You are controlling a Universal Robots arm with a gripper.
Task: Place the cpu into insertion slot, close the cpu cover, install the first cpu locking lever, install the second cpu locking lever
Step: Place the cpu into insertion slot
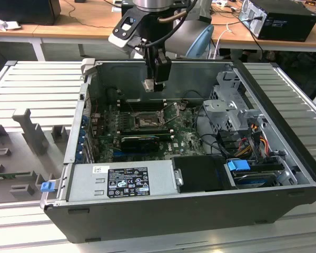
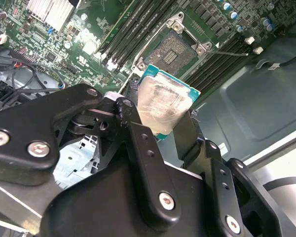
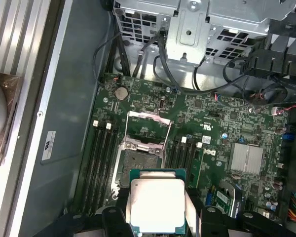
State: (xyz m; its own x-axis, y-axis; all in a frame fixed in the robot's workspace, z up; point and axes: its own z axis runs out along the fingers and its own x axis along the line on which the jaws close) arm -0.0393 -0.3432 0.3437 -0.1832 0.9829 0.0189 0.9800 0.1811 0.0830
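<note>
Gripper (image 2: pixel 160 123): closed upon the cpu (image 2: pixel 165 98), which is clamped by its edges between both fingers, metal face exposed. The cpu is held in the air above the motherboard (image 2: pixel 89 44), apart from the uncovered insertion slot (image 2: pixel 175 49). The cpu cover (image 3: pixel 148 114) is seen lifted open beside the slot. All is housed within the opened computer case (image 1: pixel 147 211).

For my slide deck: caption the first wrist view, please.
Claw holds the cpu above the open insertion slot on the green motherboard.
</note>
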